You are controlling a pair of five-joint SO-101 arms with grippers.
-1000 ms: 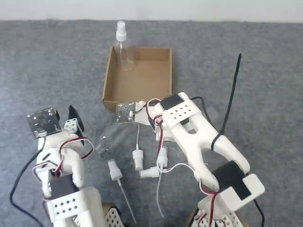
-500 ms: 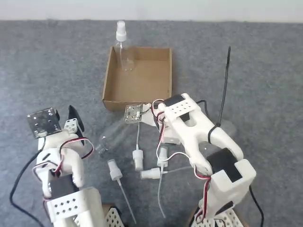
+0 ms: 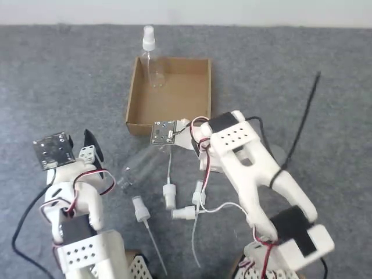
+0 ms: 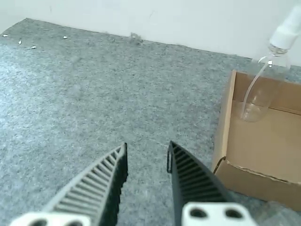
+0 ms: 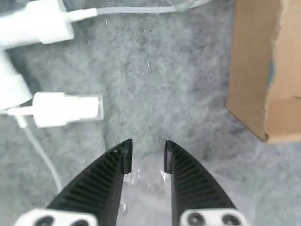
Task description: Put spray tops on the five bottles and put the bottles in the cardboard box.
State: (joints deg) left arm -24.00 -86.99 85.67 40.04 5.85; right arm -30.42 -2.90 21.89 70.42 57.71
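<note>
Change: The right arm has swung its wrist a little along the near wall of the box, towards that wall's right end. The loose bottle and the spray tops lie as they did a second ago.
Meaning: Judging by this, the arm is lining up over another clear bottle to the right of the slanting one and has not gripped it yet, so the capping is yet to come.
Left fingers: About midway along the left side of the bench, raised off it. They are parted by a narrow gap and hold nothing, pointing towards the far edge.
Spray tops: Four lie loose near the middle of the near edge. One tube runs towards the far edge and two run back towards the near edge. The fourth top lies crosswise, its tube towards the right.
Loose bottle: It is clear and uncapped, lying on its side just short of the box. Its long axis runs on a slant, with the neck to the near left and the base towards the box's near wall.
Right fingers: They hang low beside the box's near wall, parted by a narrow slit and gripping nothing I can make out. Clear plastic glints under them.
Box: It sits mid-bench towards the far edge, with its mouth up.
Capped bottle: It stands in the box's far-left corner, long axis upright and spray top uppermost. That leaves one bottle done of five.
</note>
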